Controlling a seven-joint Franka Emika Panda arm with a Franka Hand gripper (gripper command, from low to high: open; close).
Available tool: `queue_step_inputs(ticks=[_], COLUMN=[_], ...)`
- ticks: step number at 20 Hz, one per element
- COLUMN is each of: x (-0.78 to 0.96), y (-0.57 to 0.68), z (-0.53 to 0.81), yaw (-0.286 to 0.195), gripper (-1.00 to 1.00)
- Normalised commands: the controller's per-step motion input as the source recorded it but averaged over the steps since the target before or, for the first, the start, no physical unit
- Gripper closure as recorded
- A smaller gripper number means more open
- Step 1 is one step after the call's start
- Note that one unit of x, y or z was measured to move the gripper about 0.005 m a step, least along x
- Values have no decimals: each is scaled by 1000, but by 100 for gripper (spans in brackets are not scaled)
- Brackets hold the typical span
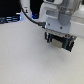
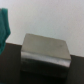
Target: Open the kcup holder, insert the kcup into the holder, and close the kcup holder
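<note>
One robot arm is seen in the exterior view, its white wrist housing filling the upper part of the exterior view's right. Below that housing the gripper (image 1: 59, 42) is seen, hanging low over a pale bench (image 1: 25, 57). Dark parts are made out at the lower end of the gripper, but the picture is too blurred for the fingers to be told apart. Whether the jaws stand open or closed cannot be told, and nothing can be seen to be held between them. One dark cable (image 1: 31, 19) is seen running from the upper part of the exterior view's left toward the wrist housing. Some dark shapes lie along the far edge of the bench at the exterior view's left; what they are cannot be told.

In the wrist view one boxy object (image 2: 45, 48) is shown, with a greyish, slightly shiny top and a darker front face. It is taken to be the kcup holder, though the blur hides any slots or tray. No drawer can be made out as pulled out. It rests on the pale bench surface (image 2: 50, 17), and a dark area runs beside and below it. One green patch (image 2: 5, 27) is seen at the edge of the wrist view, apart from the box; what it belongs to cannot be told. No separate kcup can be picked out in either view, so its place cannot be given.
</note>
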Motion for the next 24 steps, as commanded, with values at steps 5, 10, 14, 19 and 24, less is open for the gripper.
queue_step_inputs(ticks=[5, 10, 14, 19, 24], x=[-30, -265, -381, -458, -536], y=[229, 325, 422, 499, 491], z=[-177, -67, 4, 20, 45], yaw=[218, 173, 129, 100, 102], gripper=[-100, -100, -100, -100, -100])
